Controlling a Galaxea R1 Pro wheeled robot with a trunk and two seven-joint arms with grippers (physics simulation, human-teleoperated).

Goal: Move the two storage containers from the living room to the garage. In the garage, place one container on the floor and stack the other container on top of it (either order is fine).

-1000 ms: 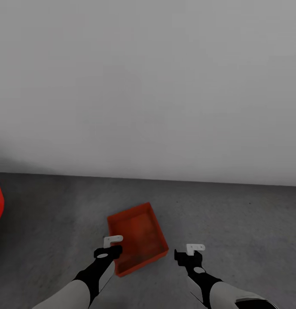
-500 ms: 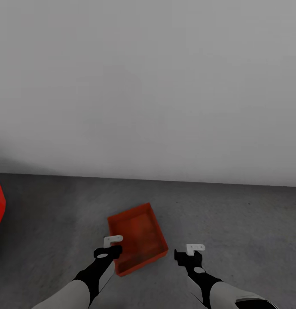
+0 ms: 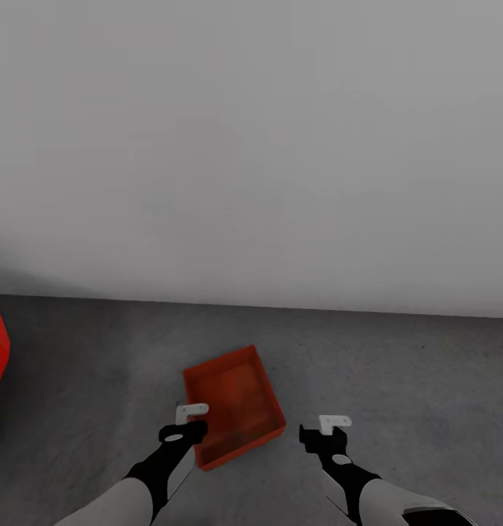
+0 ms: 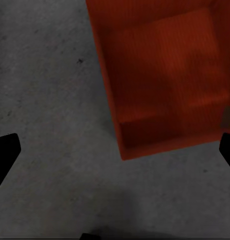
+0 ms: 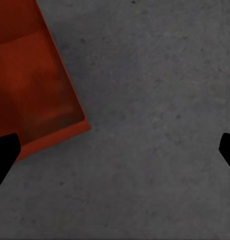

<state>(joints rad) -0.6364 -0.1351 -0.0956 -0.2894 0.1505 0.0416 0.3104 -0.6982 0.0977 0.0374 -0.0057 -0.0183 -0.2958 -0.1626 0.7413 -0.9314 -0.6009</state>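
We hover both claws, left [image 3: 187, 422] and right [image 3: 331, 431], spread wide, empty, over box [image 3: 233, 415] on floor [image 3: 397, 365]. Risk: skewed box misaligns stack.

Left gripper [image 3: 184, 422] and right gripper [image 3: 325, 431] held low, side by side, jaws spread wide, both empty

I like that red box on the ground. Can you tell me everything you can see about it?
The red box is a plain red-orange rectangle with straight low walls and no lid. It is empty inside, and its surface looks smooth and dull. It sits flat on the grey concrete floor, turned at a slant to the white wall. The left pincer hangs by its near left edge, the right pincer off to its other side. Neither holds it.
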